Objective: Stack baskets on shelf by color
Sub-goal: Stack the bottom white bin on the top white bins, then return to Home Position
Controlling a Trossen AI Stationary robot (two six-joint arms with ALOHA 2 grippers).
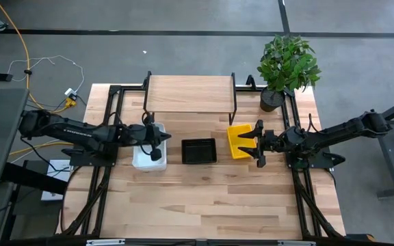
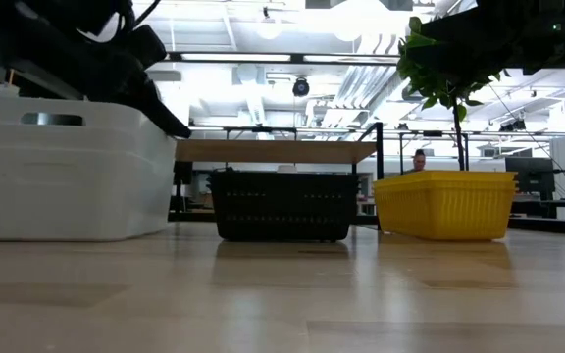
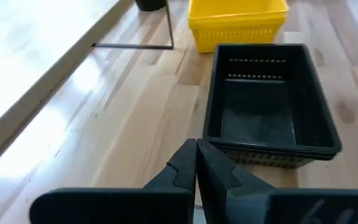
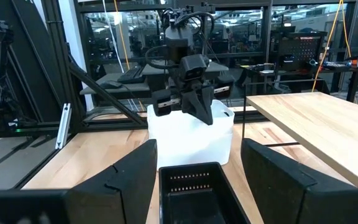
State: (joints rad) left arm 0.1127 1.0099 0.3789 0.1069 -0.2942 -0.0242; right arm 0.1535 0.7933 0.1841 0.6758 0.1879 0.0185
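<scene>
Three baskets (image 1: 199, 150) sit before the shelf (image 1: 189, 93), untouched.

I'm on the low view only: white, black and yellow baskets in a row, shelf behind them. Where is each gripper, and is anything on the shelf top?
Observer: The shelf top is bare in the high view.
Operator: And the left gripper?
Observer: The left gripper hangs over the white basket, its fingers shut and holding nothing.
Operator: The right one?
Observer: The right gripper is open over the yellow basket, not gripping it.
Operator: Anything inside the black basket?
Observer: No, the left wrist view looks into the black basket and shows an empty floor.
</scene>
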